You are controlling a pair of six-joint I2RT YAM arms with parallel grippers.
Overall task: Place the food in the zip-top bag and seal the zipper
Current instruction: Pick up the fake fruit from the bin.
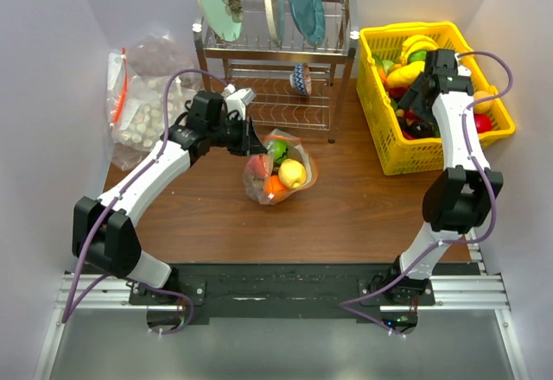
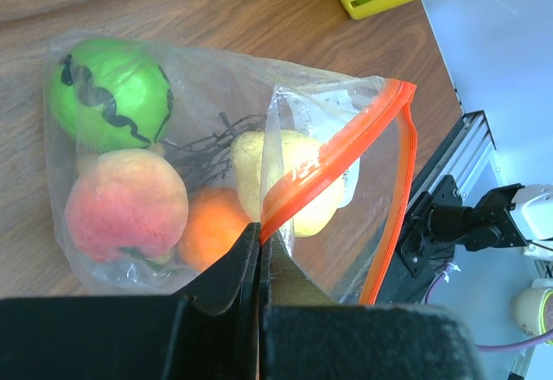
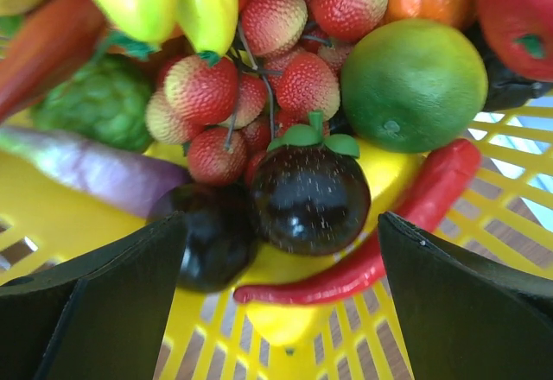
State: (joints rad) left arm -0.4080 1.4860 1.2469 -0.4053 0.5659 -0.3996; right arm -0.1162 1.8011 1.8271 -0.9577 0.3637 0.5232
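Note:
The clear zip-top bag (image 1: 278, 168) is held up by its rim over the brown table with its mouth partly open. Through the plastic I see food: a green round fruit (image 2: 108, 95), a pink peach (image 2: 125, 203), an orange (image 2: 212, 229) and a yellowish fruit (image 2: 302, 181). My left gripper (image 2: 259, 227) is shut on the orange-red zipper (image 2: 333, 160) at the near end of the strip. Over in the yellow basket (image 1: 389, 155), my right gripper (image 3: 281, 218) stands open just above a dark purple mangosteen (image 3: 311, 199), holding nothing.
The basket also holds lychees (image 3: 276, 69), a lime (image 3: 415, 82), a red chili (image 3: 406, 224) and other toy produce. A dish rack (image 1: 276, 60) with plates stands at the back. Bags of white lumps (image 1: 143, 104) lie at the back left.

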